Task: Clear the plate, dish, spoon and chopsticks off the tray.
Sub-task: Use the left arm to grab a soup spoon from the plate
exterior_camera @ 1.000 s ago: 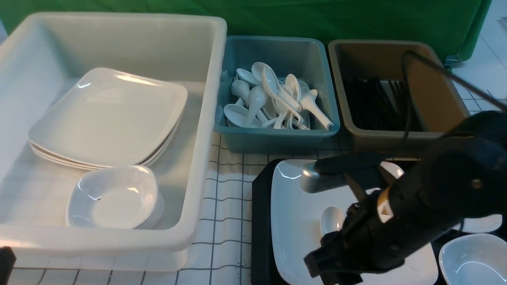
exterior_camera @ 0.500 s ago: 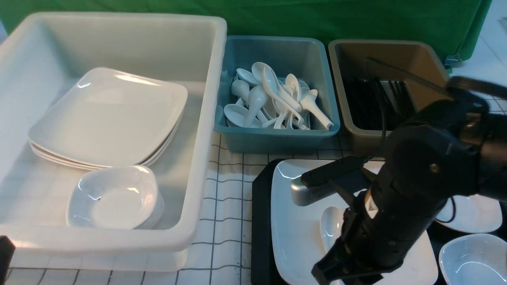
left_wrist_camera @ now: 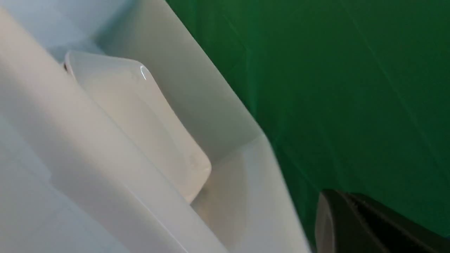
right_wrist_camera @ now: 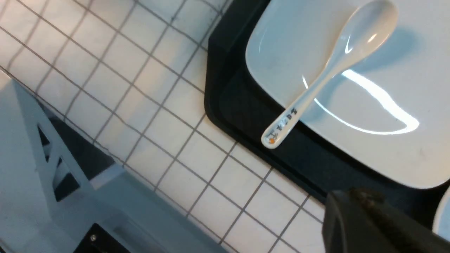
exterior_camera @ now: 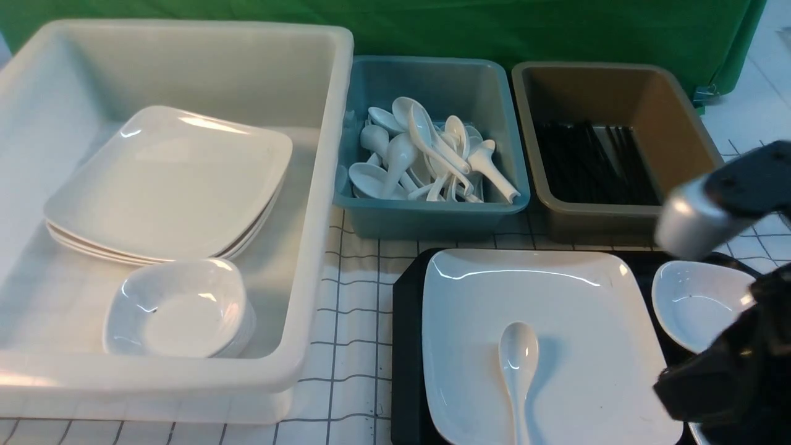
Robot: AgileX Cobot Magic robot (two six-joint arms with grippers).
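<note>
front view: the white soup spoon (exterior_camera: 518, 355) lies on the square plate (exterior_camera: 587, 321), near the tray's (exterior_camera: 406, 346) left edge. both claws are together, apparently empty; the right claw (right_wrist_camera: 346, 196) is moving away from the spoon.

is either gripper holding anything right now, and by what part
Nothing is held: the left gripper and right gripper are both shut and empty; the spoon lies on the plate.
</note>
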